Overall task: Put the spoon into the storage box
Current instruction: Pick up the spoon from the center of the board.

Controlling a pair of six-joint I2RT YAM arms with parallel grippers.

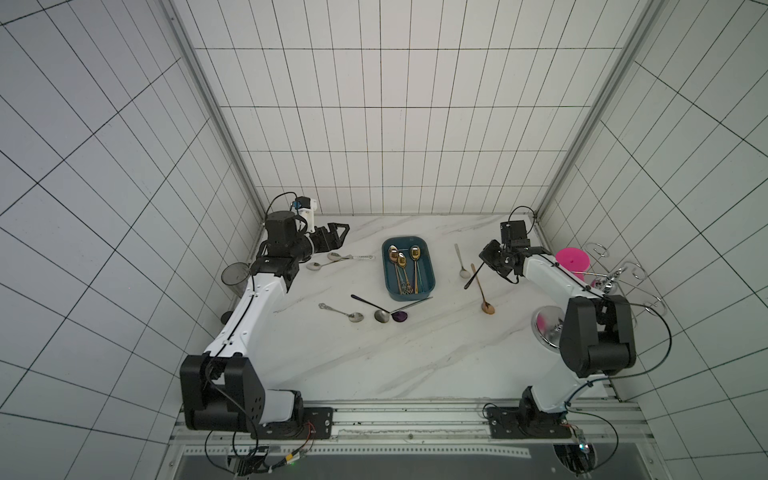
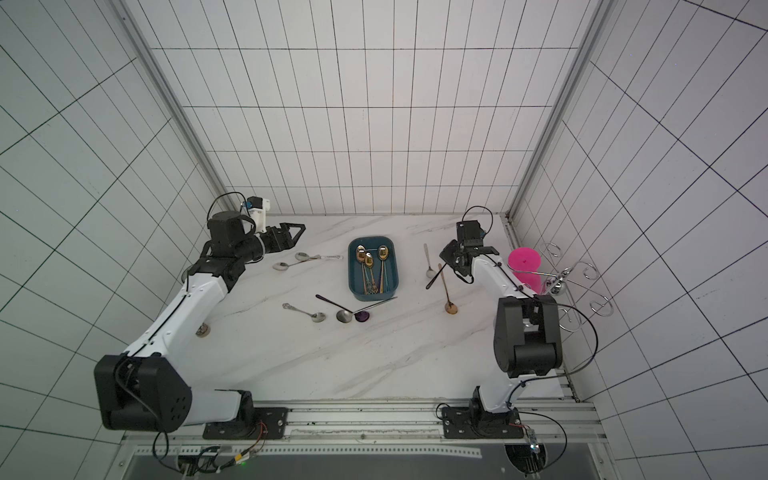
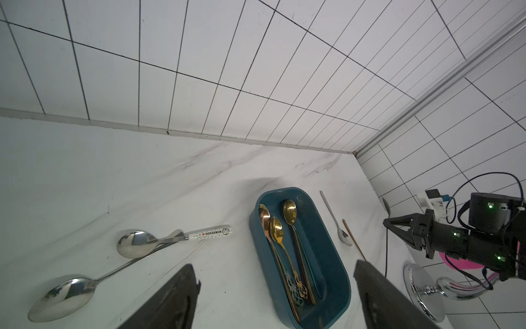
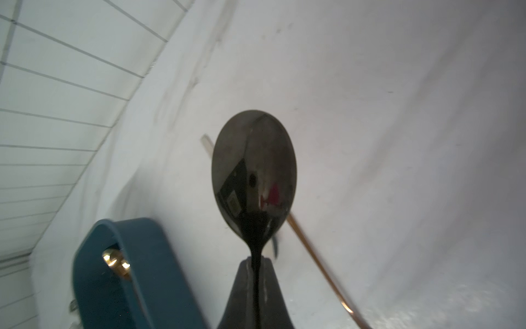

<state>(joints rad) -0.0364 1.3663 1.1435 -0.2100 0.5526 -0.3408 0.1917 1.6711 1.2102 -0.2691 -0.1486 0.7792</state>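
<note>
My right gripper [image 4: 256, 262] is shut on the neck of a black spoon [image 4: 253, 171], whose bowl sticks out past the fingertips. In both top views the black spoon [image 1: 473, 276] [image 2: 436, 276] hangs tilted above the table, to the right of the storage box [image 1: 386, 270] [image 2: 352, 272]. The right gripper [image 1: 485, 261] [image 2: 448, 259] is apart from the box. The teal box wall [image 4: 128, 270] shows close by in the right wrist view. Three gold spoons [image 1: 401, 262] lie inside the box [image 3: 253, 228]. My left gripper [image 1: 340, 232] [image 3: 274, 265] stands open and holds nothing, left of the box.
Two silver spoons [image 1: 332, 256] lie under the left gripper. An ornate silver spoon [image 1: 353, 316], a dark one [image 1: 382, 314] and a purple one [image 1: 400, 316] lie near the box's front. A silver spoon [image 1: 462, 266] and a copper spoon [image 1: 484, 295] lie right. A pink cup [image 1: 572, 259], chrome rack [image 1: 615, 282] and grey tumbler [image 1: 235, 274] stand at the sides.
</note>
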